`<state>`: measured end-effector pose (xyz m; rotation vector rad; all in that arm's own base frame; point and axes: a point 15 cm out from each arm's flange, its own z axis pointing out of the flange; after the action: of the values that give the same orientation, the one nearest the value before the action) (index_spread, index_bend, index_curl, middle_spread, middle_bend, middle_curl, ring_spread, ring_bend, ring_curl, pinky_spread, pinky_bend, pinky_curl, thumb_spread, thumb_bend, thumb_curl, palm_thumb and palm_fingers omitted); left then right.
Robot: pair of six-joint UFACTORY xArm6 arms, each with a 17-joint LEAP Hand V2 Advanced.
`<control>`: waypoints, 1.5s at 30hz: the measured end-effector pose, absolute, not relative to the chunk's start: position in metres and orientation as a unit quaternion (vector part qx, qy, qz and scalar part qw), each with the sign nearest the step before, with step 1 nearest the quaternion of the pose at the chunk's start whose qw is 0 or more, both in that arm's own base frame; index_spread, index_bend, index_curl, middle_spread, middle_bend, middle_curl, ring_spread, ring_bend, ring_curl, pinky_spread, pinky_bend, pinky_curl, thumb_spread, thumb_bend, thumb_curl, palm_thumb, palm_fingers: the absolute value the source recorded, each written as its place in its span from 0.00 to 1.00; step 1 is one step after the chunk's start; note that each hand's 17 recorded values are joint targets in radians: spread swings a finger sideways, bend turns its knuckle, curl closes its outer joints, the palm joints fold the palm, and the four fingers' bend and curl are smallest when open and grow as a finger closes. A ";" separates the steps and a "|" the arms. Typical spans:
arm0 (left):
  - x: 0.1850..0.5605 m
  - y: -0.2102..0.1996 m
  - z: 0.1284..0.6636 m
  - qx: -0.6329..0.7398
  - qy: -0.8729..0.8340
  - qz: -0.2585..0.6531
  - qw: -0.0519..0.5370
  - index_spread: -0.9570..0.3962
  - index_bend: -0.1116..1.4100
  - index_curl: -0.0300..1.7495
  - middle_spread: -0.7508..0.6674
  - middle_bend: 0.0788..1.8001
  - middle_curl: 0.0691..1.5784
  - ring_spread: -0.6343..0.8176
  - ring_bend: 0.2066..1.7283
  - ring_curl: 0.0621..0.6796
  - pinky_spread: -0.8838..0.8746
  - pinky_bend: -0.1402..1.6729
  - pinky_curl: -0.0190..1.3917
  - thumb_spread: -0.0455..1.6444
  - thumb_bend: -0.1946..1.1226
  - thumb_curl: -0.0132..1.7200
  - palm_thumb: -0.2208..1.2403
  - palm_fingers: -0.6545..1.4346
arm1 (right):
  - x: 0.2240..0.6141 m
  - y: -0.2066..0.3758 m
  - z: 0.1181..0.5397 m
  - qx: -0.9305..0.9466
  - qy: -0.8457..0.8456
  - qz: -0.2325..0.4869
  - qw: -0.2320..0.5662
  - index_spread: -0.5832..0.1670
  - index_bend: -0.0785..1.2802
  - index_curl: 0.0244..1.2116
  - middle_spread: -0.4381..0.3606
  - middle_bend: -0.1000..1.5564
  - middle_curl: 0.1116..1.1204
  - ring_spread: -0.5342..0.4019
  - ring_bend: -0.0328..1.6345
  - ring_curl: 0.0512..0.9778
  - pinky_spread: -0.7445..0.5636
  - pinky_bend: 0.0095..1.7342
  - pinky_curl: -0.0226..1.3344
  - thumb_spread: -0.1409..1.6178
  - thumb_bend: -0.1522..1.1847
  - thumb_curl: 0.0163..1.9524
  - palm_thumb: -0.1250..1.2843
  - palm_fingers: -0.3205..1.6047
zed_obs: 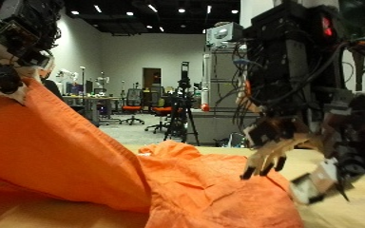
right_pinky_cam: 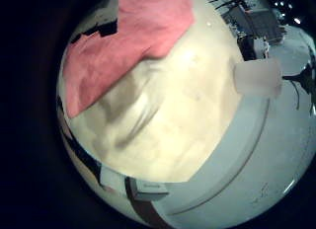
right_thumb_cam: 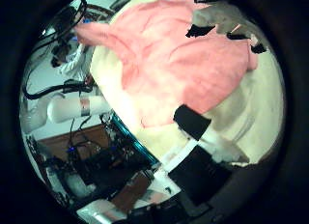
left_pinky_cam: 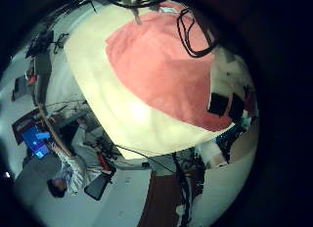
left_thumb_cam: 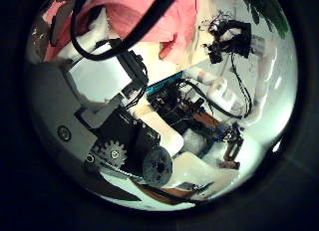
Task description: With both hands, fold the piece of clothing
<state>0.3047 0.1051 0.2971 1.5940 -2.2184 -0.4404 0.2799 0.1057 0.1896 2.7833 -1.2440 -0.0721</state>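
Left hand (zed_obs: 15, 43) seemingly pinches the raised orange garment (zed_obs: 68, 157); right hand (zed_obs: 284, 147) hovers, fingers loosely spread.

The worktop (zed_obs: 6, 215) is pale cream, its bare surface showing at the near edge in the outside view; beyond its far edge lies a large room with a dark ceiling dotted with small lights (zed_obs: 182, 11); red and black office chairs (zed_obs: 135, 107) stand on the grey floor (zed_obs: 139, 136) well behind the worktop; a camera on a tripod (zed_obs: 182, 95) stands among them; a dark doorway (zed_obs: 150, 80) sits in the far wall; a tall grey equipment rack (zed_obs: 220, 90) rises beside the chairs.
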 end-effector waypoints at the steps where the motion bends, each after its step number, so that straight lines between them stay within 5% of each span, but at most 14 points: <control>1: 0.304 0.105 0.297 0.566 -0.788 -0.156 0.186 0.15 0.34 0.66 0.09 0.47 0.72 0.14 0.76 0.79 0.15 0.74 0.41 0.56 0.13 0.35 0.67 0.85 | 0.277 0.108 0.188 0.914 -0.402 -0.025 0.048 0.27 0.52 0.47 0.29 0.60 0.39 0.35 0.56 0.38 0.45 0.36 0.36 0.64 0.08 0.20 0.50 0.28; 12: 0.300 0.105 0.292 0.567 -0.785 -0.159 0.193 0.15 0.34 0.66 0.08 0.47 0.72 0.14 0.76 0.79 0.15 0.74 0.41 0.56 0.13 0.35 0.67 0.85 | 0.232 0.121 0.155 0.929 -0.355 -0.055 0.088 0.29 0.47 0.42 0.40 0.51 0.33 0.45 0.48 0.30 0.62 0.30 0.30 0.62 0.09 0.17 0.45 0.28; 27: 0.296 0.107 0.289 0.567 -0.783 -0.163 0.197 0.16 0.34 0.66 0.08 0.46 0.73 0.14 0.76 0.80 0.15 0.74 0.42 0.56 0.13 0.34 0.66 0.85 | 0.240 0.116 0.125 0.925 -0.357 -0.043 0.123 0.38 0.31 0.33 0.50 0.37 0.25 0.58 0.39 0.22 0.71 0.25 0.25 0.59 0.09 0.16 0.45 0.28; 31: 0.296 0.106 0.290 0.568 -0.783 -0.162 0.196 0.16 0.34 0.66 0.08 0.46 0.73 0.14 0.76 0.80 0.15 0.74 0.42 0.56 0.13 0.34 0.66 0.85 | 0.245 0.112 0.119 0.922 -0.361 -0.033 0.133 0.36 0.25 0.30 0.44 0.40 0.26 0.45 0.49 0.25 0.62 0.23 0.22 0.59 0.09 0.16 0.46 0.41; 34: 0.295 0.107 0.290 0.568 -0.783 -0.162 0.195 0.16 0.34 0.66 0.08 0.46 0.73 0.14 0.76 0.80 0.15 0.74 0.42 0.57 0.13 0.34 0.66 0.85 | 0.245 0.112 0.114 0.921 -0.361 -0.036 0.140 0.32 0.21 0.29 0.34 0.43 0.29 0.30 0.57 0.30 0.37 0.36 0.24 0.59 0.09 0.16 0.46 0.61; 37: 0.295 0.107 0.290 0.568 -0.783 -0.163 0.195 0.16 0.34 0.66 0.08 0.46 0.73 0.14 0.75 0.80 0.15 0.74 0.42 0.57 0.13 0.34 0.66 0.85 | 0.246 0.112 0.114 0.921 -0.363 -0.034 0.137 0.24 0.27 0.34 0.29 0.47 0.34 0.25 0.59 0.34 0.23 0.41 0.27 0.59 0.09 0.16 0.47 0.72; 40: 0.294 0.106 0.291 0.567 -0.784 -0.162 0.195 0.16 0.34 0.66 0.08 0.46 0.73 0.14 0.75 0.80 0.15 0.74 0.42 0.57 0.13 0.34 0.67 0.85 | 0.252 0.117 0.114 0.923 -0.363 -0.025 0.123 0.21 0.40 0.43 0.26 0.55 0.41 0.25 0.64 0.40 0.20 0.49 0.32 0.59 0.10 0.17 0.50 0.84; 45: 0.292 0.106 0.290 0.566 -0.784 -0.163 0.197 0.16 0.34 0.66 0.08 0.46 0.73 0.14 0.75 0.80 0.15 0.74 0.42 0.57 0.13 0.34 0.67 0.85 | 0.269 0.126 0.128 0.926 -0.368 0.003 0.083 0.21 0.57 0.54 0.26 0.65 0.50 0.27 0.70 0.48 0.24 0.61 0.40 0.60 0.11 0.18 0.56 0.85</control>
<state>0.2922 0.1063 0.2895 1.5862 -2.1945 -0.4567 0.2685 0.1255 0.1276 2.7663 -1.0976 0.0078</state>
